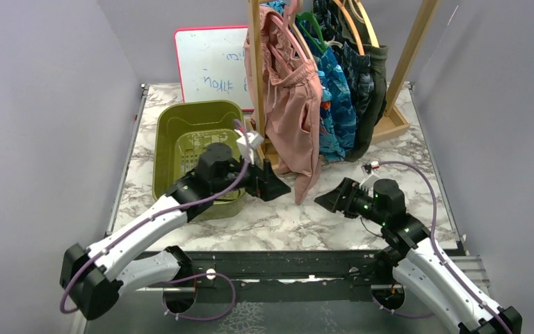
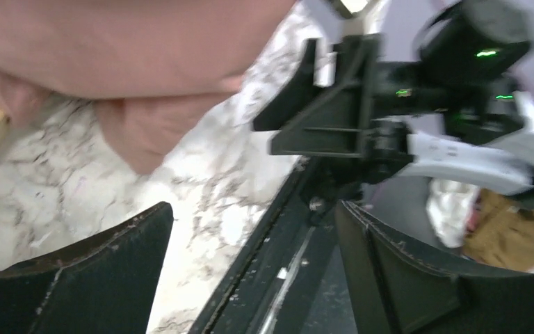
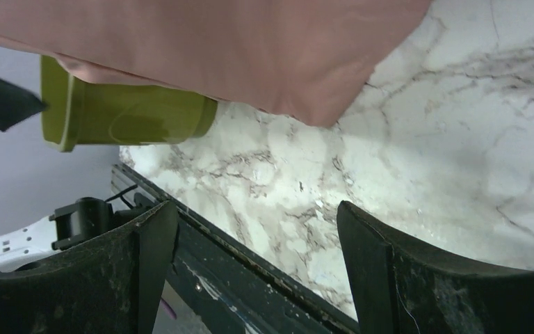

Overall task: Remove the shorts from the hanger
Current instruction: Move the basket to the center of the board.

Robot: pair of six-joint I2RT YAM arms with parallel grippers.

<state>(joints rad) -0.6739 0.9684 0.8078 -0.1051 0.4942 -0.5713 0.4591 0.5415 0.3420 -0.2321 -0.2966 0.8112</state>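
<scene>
Several shorts hang on hangers from a wooden rack at the back of the marble table. The dusty pink shorts hang in front, their hem near the tabletop. Behind them hang bright blue print shorts, dark navy shorts and dark olive shorts. My left gripper is open and empty, just left of the pink hem. My right gripper is open and empty, just right of the hem. The pink cloth shows at the top of the left wrist view and of the right wrist view.
An olive green bin stands on the left of the table, behind my left arm; it also shows in the right wrist view. A whiteboard leans at the back. The black front rail runs along the table's near edge.
</scene>
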